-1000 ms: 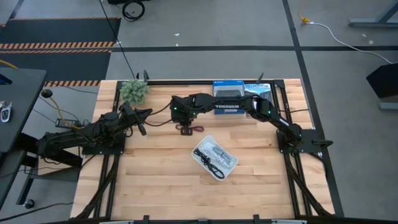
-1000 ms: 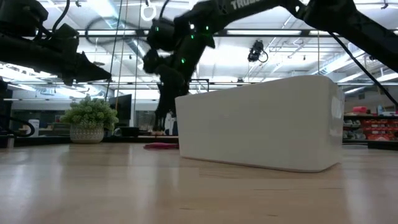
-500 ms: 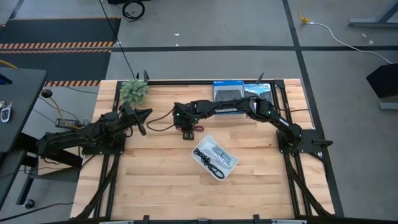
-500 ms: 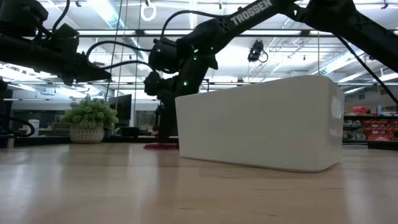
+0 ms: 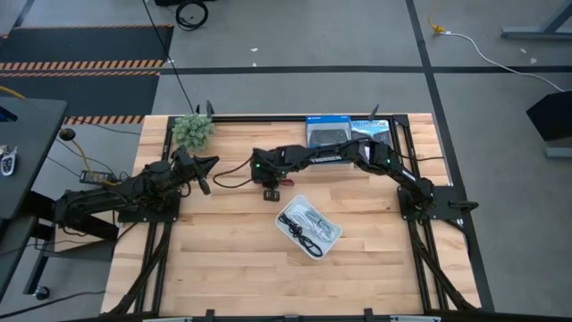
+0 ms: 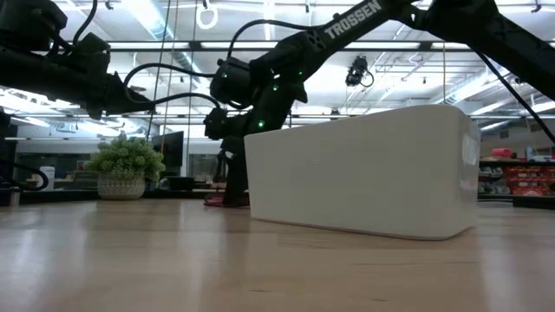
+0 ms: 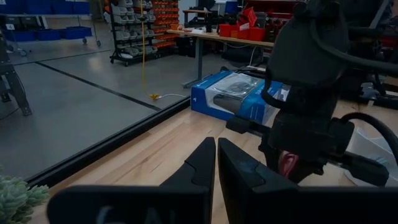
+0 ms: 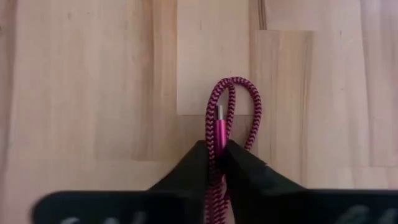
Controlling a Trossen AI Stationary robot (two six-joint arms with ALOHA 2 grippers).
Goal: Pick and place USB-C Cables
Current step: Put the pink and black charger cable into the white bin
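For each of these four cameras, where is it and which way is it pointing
High: above the table, looking straight down; both arms, white tray.
Low: at tabletop height, looking level across; right gripper beside the tray.
Left wrist: on the waiting left arm, looking past the left gripper toward the right arm.
Right wrist: looking down; right gripper shut on the maroon cable.
Shared: high and low both show the tray.

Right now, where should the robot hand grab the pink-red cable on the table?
Across the middle of its coil, coming straight down from above. The maroon cable lies flat on the wooden table as a long narrow loop, so its strands bunch together there. The right hand is already pinched on that bunch, just behind the metal plug.
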